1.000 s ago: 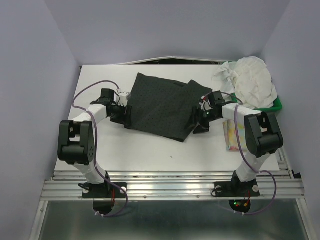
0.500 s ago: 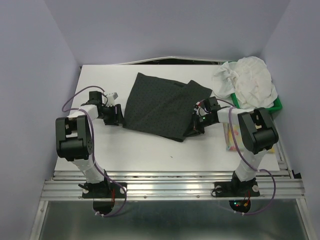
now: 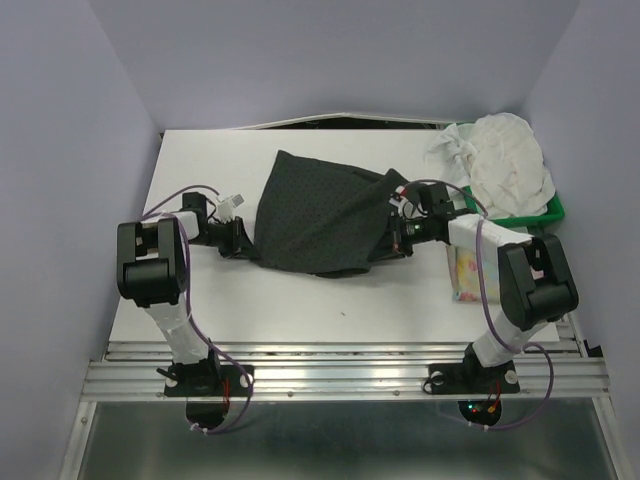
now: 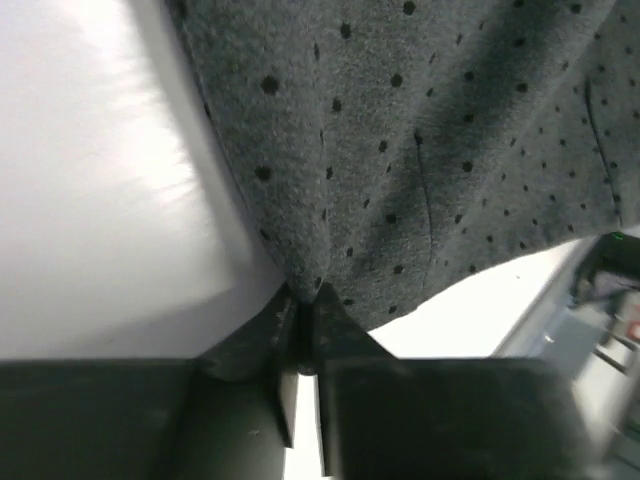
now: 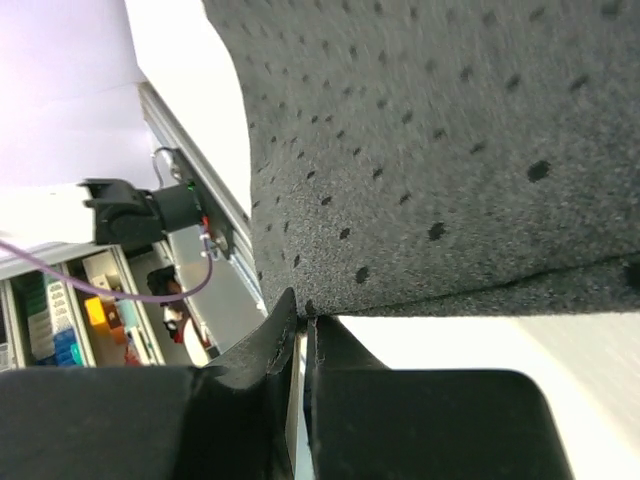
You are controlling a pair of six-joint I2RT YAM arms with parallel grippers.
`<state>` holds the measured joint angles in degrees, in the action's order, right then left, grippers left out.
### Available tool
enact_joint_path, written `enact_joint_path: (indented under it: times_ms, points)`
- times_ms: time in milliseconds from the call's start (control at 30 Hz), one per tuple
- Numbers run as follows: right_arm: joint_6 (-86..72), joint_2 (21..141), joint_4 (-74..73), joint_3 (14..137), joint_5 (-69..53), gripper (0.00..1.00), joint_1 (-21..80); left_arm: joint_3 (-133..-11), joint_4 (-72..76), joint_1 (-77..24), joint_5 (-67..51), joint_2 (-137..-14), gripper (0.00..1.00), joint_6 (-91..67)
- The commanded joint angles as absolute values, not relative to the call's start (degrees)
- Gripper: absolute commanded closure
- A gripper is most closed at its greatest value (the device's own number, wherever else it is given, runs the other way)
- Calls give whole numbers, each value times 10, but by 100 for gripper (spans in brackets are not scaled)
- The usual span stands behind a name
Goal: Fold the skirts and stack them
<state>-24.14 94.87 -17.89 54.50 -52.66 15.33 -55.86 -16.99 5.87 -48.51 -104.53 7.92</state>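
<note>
Two grippers pinch the dark charcoal skirt (image 3: 320, 215) from opposite sides: the left gripper (image 3: 243, 241) has the cloth's left edge and the right gripper (image 3: 393, 240) has its right edge. In the left wrist view the jaws stand almost together, with a fold of dotted grey fabric nipped between their tips. In the right wrist view the jaws are pressed close too, and the skirt's thick hem is caught right at their ends.

The skirt lies at the middle of the bench (image 3: 250, 300). One corner points toward the far edge, and the near hem hangs in a shallow curve between the two grips. Both arms lie low over the bench and reach inward toward the cloth.

The white skirt (image 3: 510, 165) is heaped in the green tray (image 3: 553, 210) at the far right corner and spills over the tray's left rim. The yellow floral skirt (image 3: 465, 272) lies flat near the right edge — partly under the right arm and well apart from the dark one
</note>
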Motion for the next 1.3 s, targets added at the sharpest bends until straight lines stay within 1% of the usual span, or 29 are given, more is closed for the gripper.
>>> enact_joint_path:
  times_ms: [0, 100, 133, 167, 200, 233, 333, 367, 400, 433, 500, 533, 700, 767, 833, 967, 1033, 1067, 1100, 1133, 1200, 1233, 1267]
  points:
    - [-236, 932, -168, 628, -567, 99, 114, -592, -255, 61, -539, -1056, 100, 142]
    - [-245, 927, -168, 693, -565, 99, 79, -645, -260, 95, -553, -1004, 100, 121]
    - [-258, 934, -167, 754, -565, 99, 53, -696, -254, 109, -555, -990, 100, 87]
    - [-265, 941, -166, 791, -567, 99, 41, -725, -248, 112, -552, -968, 100, 67]
    - [-272, 949, -166, 828, -567, 99, 30, -791, -239, 112, -549, -958, 100, 53]
    - [-279, 959, -166, 905, -564, 99, 21, -824, -232, 112, -548, -948, 100, 21]
    - [-320, 988, -136, 1024, -555, 99, 2, -919, -168, 112, -535, -917, 100, -59]
    - [-349, 992, -127, 1048, -552, 99, -4, -941, -163, 112, -527, -912, 100, -92]
    - [-362, 998, -117, 1067, -553, 99, -4, -982, -164, 110, -526, -907, 100, -103]
    - [-372, 997, -108, 1082, -554, 99, -4, -997, -168, 110, -525, -901, 100, -109]
    - [-392, 987, -94, 1099, -551, 99, -4, -1006, -169, 110, -512, -871, 100, -124]
    - [-400, 969, -81, 1093, -549, 99, -4, -992, -167, 110, -508, -855, 100, -128]
    - [-439, 911, -48, 1020, -526, 99, -4, -891, -133, 110, -490, -754, 100, -170]
    - [-446, 902, -47, 1010, -512, 99, -4, -880, -131, 110, -490, -737, 100, -185]
    - [-446, 905, -39, 1004, -509, 99, -4, -872, -124, 109, -495, -740, 100, -216]
    - [-456, 950, -29, 1023, -490, 99, -4, -875, -101, 110, -508, -781, 100, -272]
    - [-459, 989, -19, 1034, -476, 99, -4, -894, -77, 109, -518, -831, 100, -295]
    - [-451, 1006, -9, 1061, -472, 99, -4, -908, -65, 108, -539, -850, 100, -300]
    - [-450, 1024, -11, 1083, -467, 99, -4, -930, -59, 105, -543, -893, 100, -288]
    - [-450, 1060, -12, 1103, -463, 99, -4, -985, -64, 103, -541, -915, 100, -276]
    - [-447, 1102, -11, 1182, -457, 99, -4, -1046, -73, 102, -527, -976, 100, -244]
    - [-446, 1145, -14, 1214, -452, 99, -4, -1109, -84, 102, -520, -996, 100, -237]
    - [-445, 1166, -18, 1247, -447, 99, -4, -1135, -85, 102, -514, -1013, 100, -232]
